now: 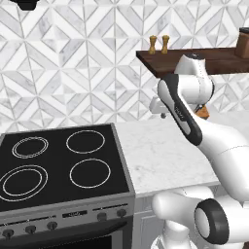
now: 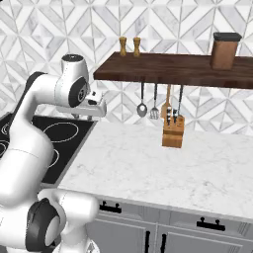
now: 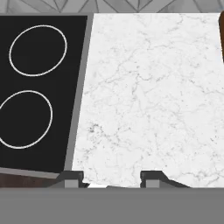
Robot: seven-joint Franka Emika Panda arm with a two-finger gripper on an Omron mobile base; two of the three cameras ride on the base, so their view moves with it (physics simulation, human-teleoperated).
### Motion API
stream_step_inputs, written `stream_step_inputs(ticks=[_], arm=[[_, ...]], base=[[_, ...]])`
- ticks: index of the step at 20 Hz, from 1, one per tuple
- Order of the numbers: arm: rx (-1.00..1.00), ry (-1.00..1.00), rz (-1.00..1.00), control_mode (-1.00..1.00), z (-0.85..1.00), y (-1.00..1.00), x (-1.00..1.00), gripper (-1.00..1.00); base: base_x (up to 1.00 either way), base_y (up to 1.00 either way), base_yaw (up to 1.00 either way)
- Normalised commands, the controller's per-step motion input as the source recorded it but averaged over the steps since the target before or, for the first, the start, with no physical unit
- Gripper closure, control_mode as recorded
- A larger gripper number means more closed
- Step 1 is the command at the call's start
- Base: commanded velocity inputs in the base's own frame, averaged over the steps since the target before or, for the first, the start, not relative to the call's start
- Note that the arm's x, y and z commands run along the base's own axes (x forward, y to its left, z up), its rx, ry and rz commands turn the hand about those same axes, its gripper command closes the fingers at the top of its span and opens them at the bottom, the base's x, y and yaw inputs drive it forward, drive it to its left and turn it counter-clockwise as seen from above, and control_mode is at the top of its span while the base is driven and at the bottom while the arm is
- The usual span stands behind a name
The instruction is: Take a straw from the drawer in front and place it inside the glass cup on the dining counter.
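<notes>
white marble worktop (image 2: 158, 163) directly under the gripper (image 3: 111, 178), seen from the hand view looking straight down. jaws parted about halfway, nothing between them, nothing pinched. gripper held high, well above the worktop, close to the black stove (image 1: 63, 165) on its left.

key relation: closed drawer (image 2: 131, 213) below and in front of the gripper, under the worktop edge, facing the base. small black handle (image 2: 109, 208) lying horizontal along the drawer front. straw judged to be inside, hidden behind the closed front; long axis impossible to tell until opened. a second drawer front (image 2: 212, 228) just beside it to the right; impossible to tell from here which one holds the straw.

next move, as judged: lower past the worktop edge, turn the fingers across the handle, pull toward the base.

surroundings: knife block (image 2: 173, 131) standing on the worktop to the right, well apart from the gripper. dark wooden shelf (image 2: 173, 69) above, with utensils (image 2: 154, 106) hanging beneath it. worktop edge likely the main obstruction on the way down.
</notes>
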Motion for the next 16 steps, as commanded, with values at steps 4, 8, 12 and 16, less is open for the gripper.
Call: stream_step_inputs(ticks=[4, 8, 12, 16], arm=[[0.00, 0.00, 0.00, 1.00, 0.00, 0.00, -0.01, -1.00], [0.00, 0.00, 0.00, 1.00, 0.00, 0.00, 0.00, -1.00], [0.00, 0.00, 0.00, 1.00, 0.00, 0.00, 0.00, -1.00], [0.00, 0.00, 0.00, 1.00, 0.00, 0.00, 0.00, -1.00]], base=[[-0.36, -0.04, -0.01], [-0.67, 0.21, -0.30], [-0.57, 0.41, -0.44], [-0.37, 0.41, -0.44]])
